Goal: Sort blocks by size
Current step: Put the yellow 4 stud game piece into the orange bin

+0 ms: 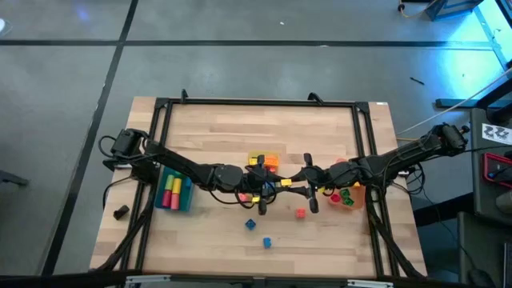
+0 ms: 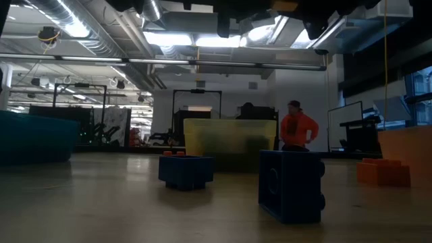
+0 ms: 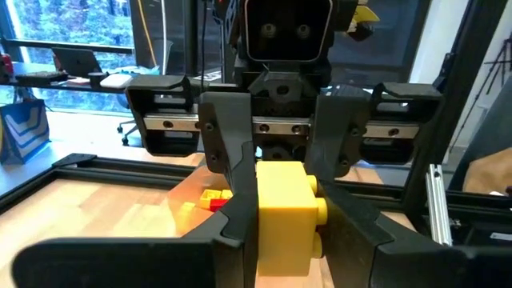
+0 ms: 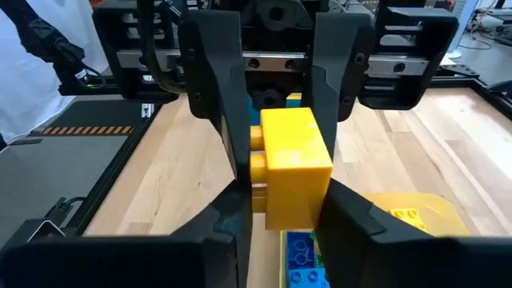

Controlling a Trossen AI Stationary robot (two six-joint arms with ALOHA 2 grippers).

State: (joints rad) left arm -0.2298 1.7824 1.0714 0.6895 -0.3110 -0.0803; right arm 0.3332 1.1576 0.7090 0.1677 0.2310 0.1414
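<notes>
Nearest, toward six o'clock, two blue blocks (image 1: pixel 258 232) and an orange one (image 1: pixel 301 213) lie loose on the counter (image 1: pixel 208 136), unsorted. At the centre the left hand (image 1: pixel 258 190) and right hand (image 1: pixel 298 190) meet, both clamped on one yellow block (image 3: pixel 282 212) (a handover, I judge). Sorting looks partly done: long bars sit in the blue bin (image 1: pixel 174 192) at nine o'clock, small ones in the orange bin (image 1: pixel 347 196) at three. The yellow bin (image 1: pixel 264 162) beyond is half hidden.
</notes>
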